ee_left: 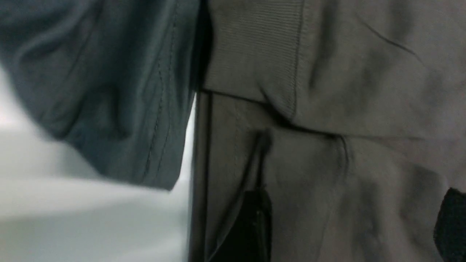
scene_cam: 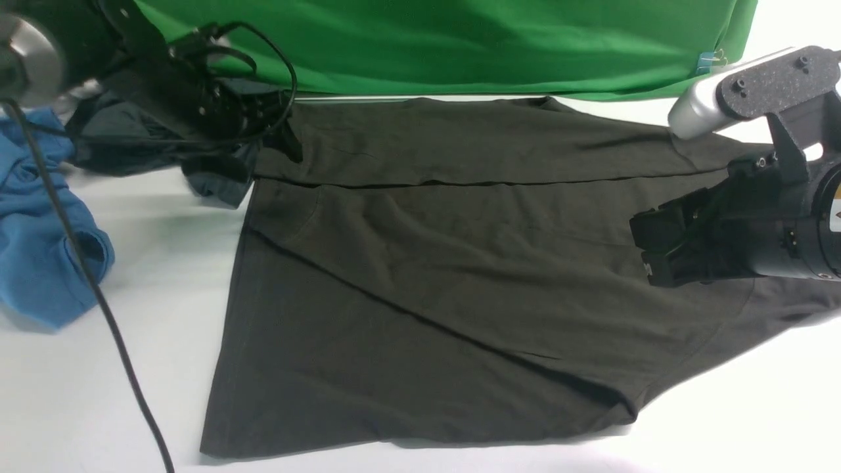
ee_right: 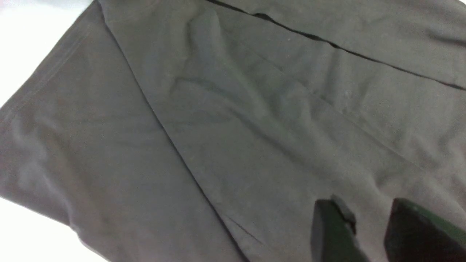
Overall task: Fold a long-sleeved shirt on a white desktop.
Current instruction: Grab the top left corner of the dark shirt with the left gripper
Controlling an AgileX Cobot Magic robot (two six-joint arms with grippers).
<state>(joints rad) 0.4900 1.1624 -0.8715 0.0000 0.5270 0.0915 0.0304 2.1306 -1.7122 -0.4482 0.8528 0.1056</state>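
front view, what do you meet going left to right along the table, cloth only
the blue garment → the dark slate-grey garment → the dark brownish-olive long-sleeved shirt

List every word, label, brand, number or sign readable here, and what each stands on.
No text can be read for certain.
Right tool: tiny pale marks on the lower fingertip, too small to read.
Right arm: a pale patch at the picture's edge, no legible lettering.
Shirt: no lettering seen.
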